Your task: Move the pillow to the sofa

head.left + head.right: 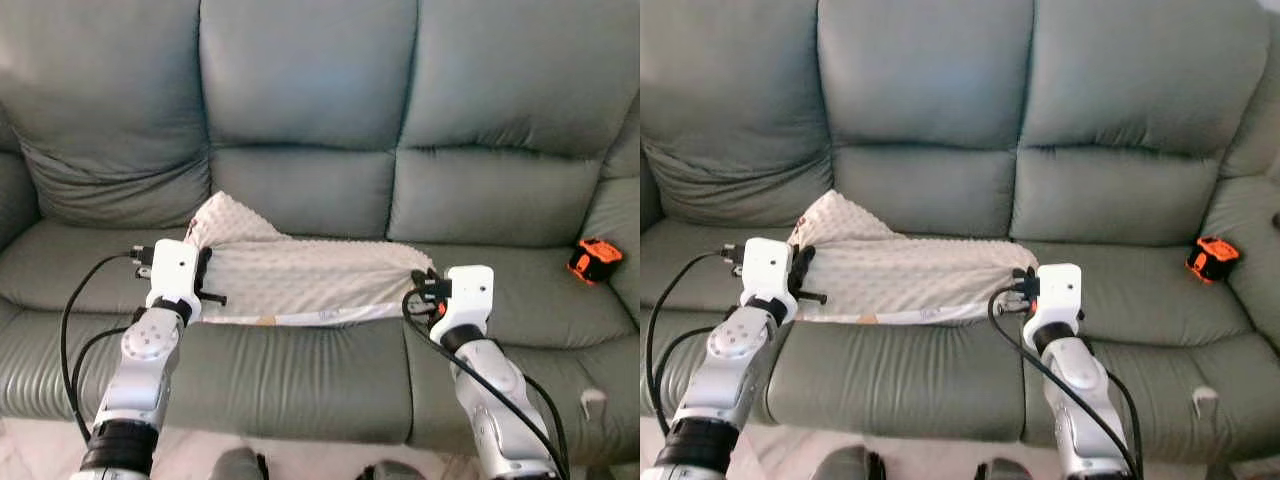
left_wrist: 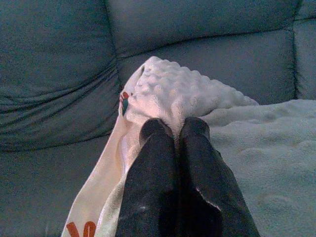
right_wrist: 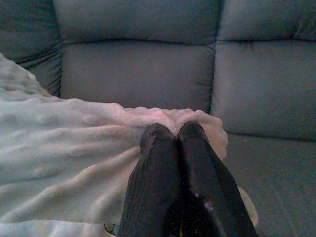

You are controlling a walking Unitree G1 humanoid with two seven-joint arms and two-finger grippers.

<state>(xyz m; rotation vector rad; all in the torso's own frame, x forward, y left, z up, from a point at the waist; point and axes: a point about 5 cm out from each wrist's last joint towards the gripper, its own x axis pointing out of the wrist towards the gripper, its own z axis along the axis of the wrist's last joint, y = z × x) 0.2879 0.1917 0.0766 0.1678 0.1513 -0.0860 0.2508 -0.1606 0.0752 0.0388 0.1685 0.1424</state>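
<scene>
We are pinching the cream dimpled fleece pillow (image 1: 300,275) with left gripper (image 2: 174,129) and right gripper (image 3: 173,132), fingers clamped on its ends. It is held up in the air near the grey-green leather sofa (image 1: 300,90) seat's front edge; setting it down and release are remaining, we judge.

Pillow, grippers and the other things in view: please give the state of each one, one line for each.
Pillow: hangs stretched off the sofa seat, pinched at both ends.
Left gripper: jaws shut on the pillow's left end.
Right gripper: jaws shut on the pillow's right end.
Sofa: grey, not yet bearing the pillow.
Orange object: rests on the right seat, apart from the pillow.
</scene>
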